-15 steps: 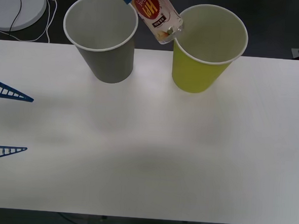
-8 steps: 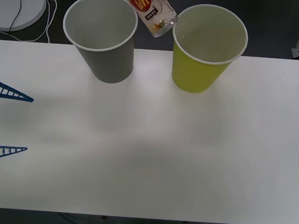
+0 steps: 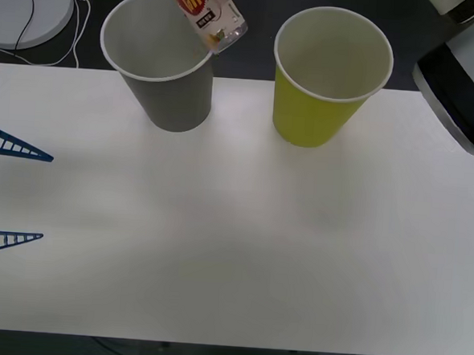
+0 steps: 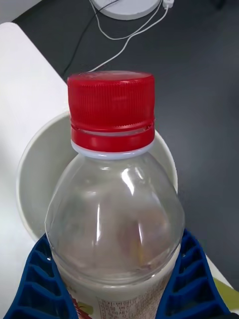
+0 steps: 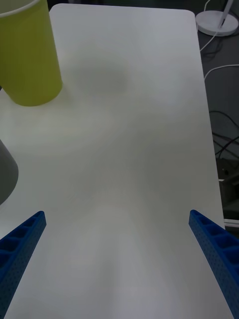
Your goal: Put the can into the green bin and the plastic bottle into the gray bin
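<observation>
Bottle held over gray bin, about ready to drop.

My right gripper (image 4: 117, 294) is clamped on the plastic bottle (image 3: 205, 15), tilted, base angled down toward the near right, over the right rim of the gray bin (image 3: 173, 101); green bin (image 3: 313, 118) sits right of it. Left gripper (image 5: 119, 259) waits wide open, holding nothing, at near left. I'd shift left a bit, then release.

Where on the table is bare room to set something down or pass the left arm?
The table is bare in front of the gray bin and green bin. The strip between the bins is bare but narrow. The right gripper holds the plastic bottle above the gray bin's rim. The open left gripper waits at the table's left edge.
</observation>
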Robot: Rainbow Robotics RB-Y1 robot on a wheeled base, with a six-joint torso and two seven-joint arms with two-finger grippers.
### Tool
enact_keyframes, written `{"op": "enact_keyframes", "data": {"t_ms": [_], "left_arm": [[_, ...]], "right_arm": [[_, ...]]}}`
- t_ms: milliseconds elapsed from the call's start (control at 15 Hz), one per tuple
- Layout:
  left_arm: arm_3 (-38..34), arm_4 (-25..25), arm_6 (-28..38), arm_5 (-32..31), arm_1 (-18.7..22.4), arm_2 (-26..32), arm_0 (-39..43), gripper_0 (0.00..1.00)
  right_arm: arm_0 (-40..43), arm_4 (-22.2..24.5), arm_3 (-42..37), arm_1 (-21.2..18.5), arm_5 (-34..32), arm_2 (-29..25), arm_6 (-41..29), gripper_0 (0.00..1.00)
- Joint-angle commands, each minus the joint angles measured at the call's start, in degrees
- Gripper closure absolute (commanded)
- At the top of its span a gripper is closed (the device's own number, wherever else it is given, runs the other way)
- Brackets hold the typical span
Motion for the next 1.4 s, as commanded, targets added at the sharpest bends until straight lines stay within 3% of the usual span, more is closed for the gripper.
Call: {"op": "enact_keyframes", "data": {"t_ms": [67, 733, 1400], "left_arm": [[0.0, 0.0, 0.0, 0.0, 0.0, 0.0, 0.0, 0.00], [0.0, 0.0, 0.0, 0.0, 0.0, 0.0, 0.0, 0.00], [0.0, 0.0, 0.0, 0.0, 0.0, 0.0, 0.0, 0.00]], "right_arm": [[-1.4, 0.1, 4.6, 2.4, 4.2, 1.3, 0.0, 1.00], [-5.6, 0.1, 14.5, 8.2, 10.7, 1.6, 0.1, 1.00], [-6.7, -0.2, 17.1, 10.4, 13.9, 3.1, 0.0, 1.00]]}}
